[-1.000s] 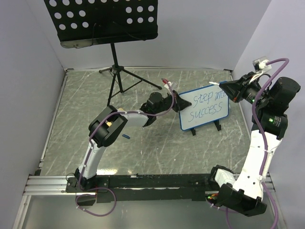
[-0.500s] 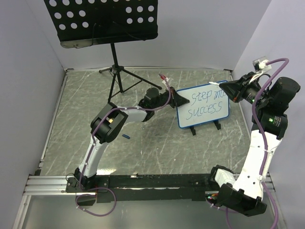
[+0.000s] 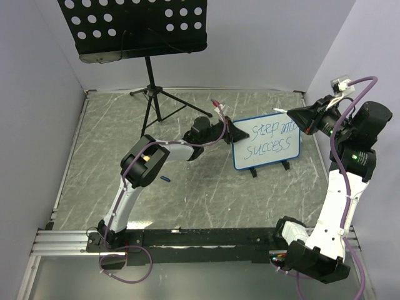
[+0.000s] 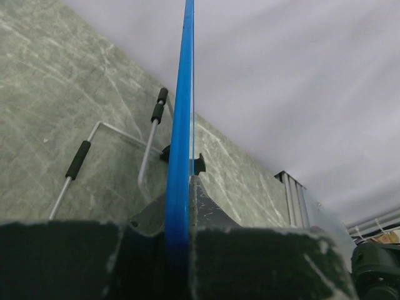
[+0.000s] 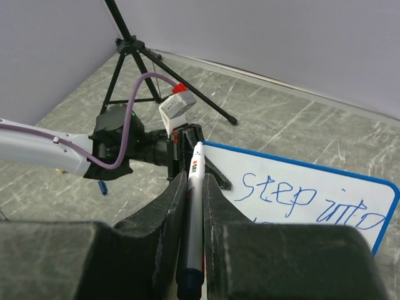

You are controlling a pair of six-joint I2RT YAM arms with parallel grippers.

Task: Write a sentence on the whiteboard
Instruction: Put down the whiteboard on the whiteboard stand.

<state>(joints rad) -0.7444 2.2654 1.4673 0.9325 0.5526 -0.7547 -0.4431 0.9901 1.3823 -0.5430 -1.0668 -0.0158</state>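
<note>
Toward the right rear of the worktop stands the whiteboard, upright on its small feet. I judge it light, thin and stiff with a slick frame, so it would skid or tip under pen pressure. The frame edge is the place to hold it, clear of ink that could smudge. My left claw is clamped on that left edge. My right claw is closed round a marker, just beside the top right corner. The sentence reads "step into success".
</note>
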